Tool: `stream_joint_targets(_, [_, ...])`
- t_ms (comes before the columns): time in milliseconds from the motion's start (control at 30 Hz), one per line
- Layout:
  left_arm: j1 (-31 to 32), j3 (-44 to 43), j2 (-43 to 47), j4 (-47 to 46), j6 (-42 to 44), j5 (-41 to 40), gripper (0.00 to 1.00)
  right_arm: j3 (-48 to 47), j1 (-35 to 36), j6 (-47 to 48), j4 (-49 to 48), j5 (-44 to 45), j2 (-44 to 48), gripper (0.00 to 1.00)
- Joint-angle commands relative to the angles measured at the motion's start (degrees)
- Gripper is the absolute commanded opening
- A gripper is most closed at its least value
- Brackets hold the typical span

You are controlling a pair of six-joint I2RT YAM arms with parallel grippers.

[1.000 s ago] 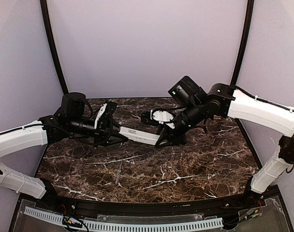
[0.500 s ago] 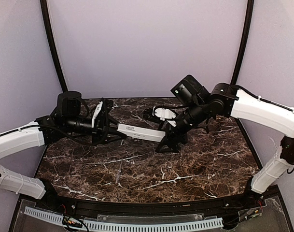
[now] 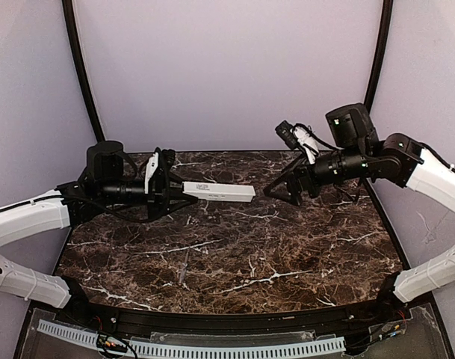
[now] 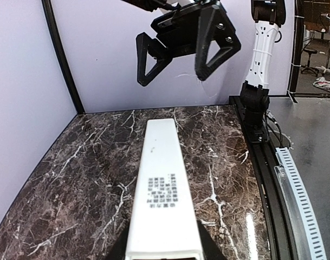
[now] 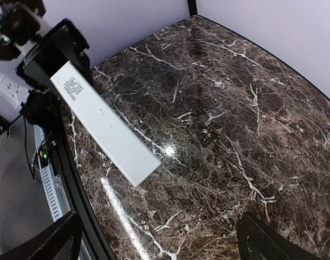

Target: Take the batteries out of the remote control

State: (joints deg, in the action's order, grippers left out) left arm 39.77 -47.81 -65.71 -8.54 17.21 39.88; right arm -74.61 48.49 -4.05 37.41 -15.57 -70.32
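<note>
The remote control [image 3: 218, 191] is a long white bar held level above the dark marble table, its printed label facing up. My left gripper [image 3: 171, 192] is shut on its left end; in the left wrist view the remote control [image 4: 162, 184] runs out between the black fingers [image 4: 211, 250]. My right gripper [image 3: 276, 191] hangs open a short way off the bar's free right end, touching nothing. In the right wrist view the remote control [image 5: 105, 127] lies well ahead of my open right gripper [image 5: 156, 244]. The batteries are out of view.
The marble table [image 3: 234, 254] has a black raised rail [image 3: 227, 329] along its near edge. Purple walls and two black posts [image 3: 81, 75] close the back. The right arm's base [image 4: 255, 108] stands at the table's right side.
My right gripper let go of the remote's right end, opened wide and drew back up and to the right. The left gripper, still holding the remote, shifted slightly left and raised it level.
</note>
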Motion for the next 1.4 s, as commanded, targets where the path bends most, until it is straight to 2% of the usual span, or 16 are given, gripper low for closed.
stream_joint_targets(0, [0.1, -3.2, -1.1, -4.7, 2.1, -2.1, 0.0, 1.1, -4.5, -18.2, -3.9, -1.2, 1.6, 0.99])
stream_joint_targets(200, [0.1, -2.2, -3.9, -14.5, -1.0, -2.3, 0.0, 2.8, -9.0, -31.8, -6.3, -7.9, 3.1, 0.99])
stream_joint_targets(433, [0.1, -2.2, -7.9, -25.7, -7.1, 3.7, 0.0, 2.9, -9.5, -39.7, -10.5, -14.5, 0.4, 0.99])
stream_joint_targets(633, [0.1, -0.3, -7.3, -27.8, -9.2, 5.1, 0.0, 4.2, -9.5, -44.9, -20.2, -22.3, -2.9, 0.99])
stream_joint_targets(967, [0.1, 0.9, -6.2, -28.8, -10.2, 5.1, 0.0, 0.3, -9.3, -50.4, -26.2, -30.4, -9.8, 0.98])
stream_joint_targets(1367, [0.1, 0.9, -7.0, -30.0, -11.6, 5.5, 0.0, 1.8, -5.9, -50.9, -31.2, -34.6, -11.7, 0.69])
